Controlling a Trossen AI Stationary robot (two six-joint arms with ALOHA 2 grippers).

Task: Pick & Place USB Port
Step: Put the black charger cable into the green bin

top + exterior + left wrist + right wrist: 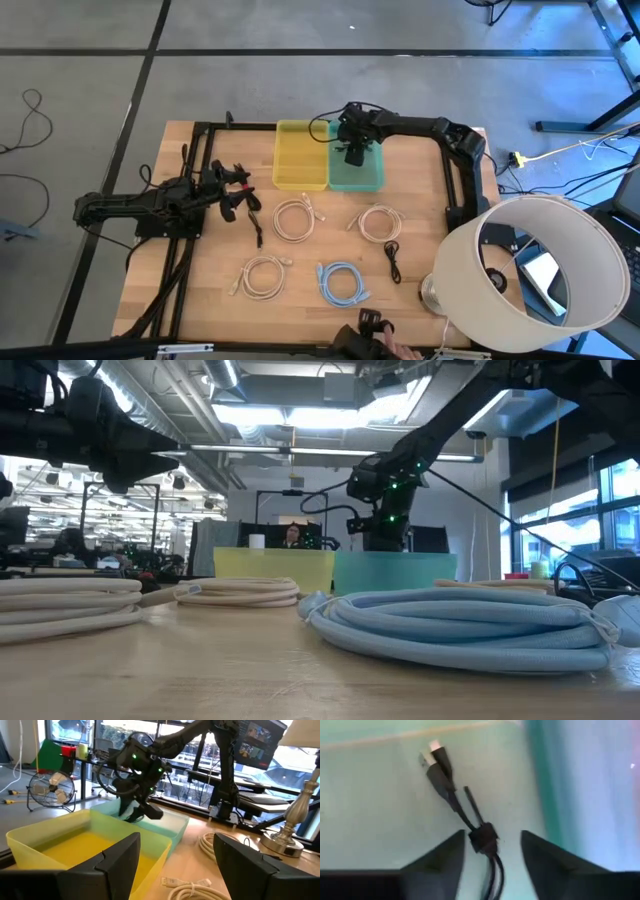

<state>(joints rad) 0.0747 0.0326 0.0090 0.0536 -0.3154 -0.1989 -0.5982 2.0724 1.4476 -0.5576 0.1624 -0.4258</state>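
Note:
A black USB cable (451,790), bound with a tie (482,839), lies on the floor of the teal bin (366,178), its plugs (433,756) close to the bin's wall. My right gripper (492,857) hovers over it, inside the bin's opening (353,153), open, one finger on each side of the tie, touching neither. The left wrist view shows that gripper (142,810) dipping into the teal bin (172,822). My left gripper (238,196) waits open over the table's left part, holding nothing (175,865).
A yellow bin (300,155) stands against the teal bin's left side. On the table lie three white cable coils (293,218) (378,222) (262,275), a blue coil (342,283) and two more black cables (392,260). A lamp (530,270) fills the near right corner.

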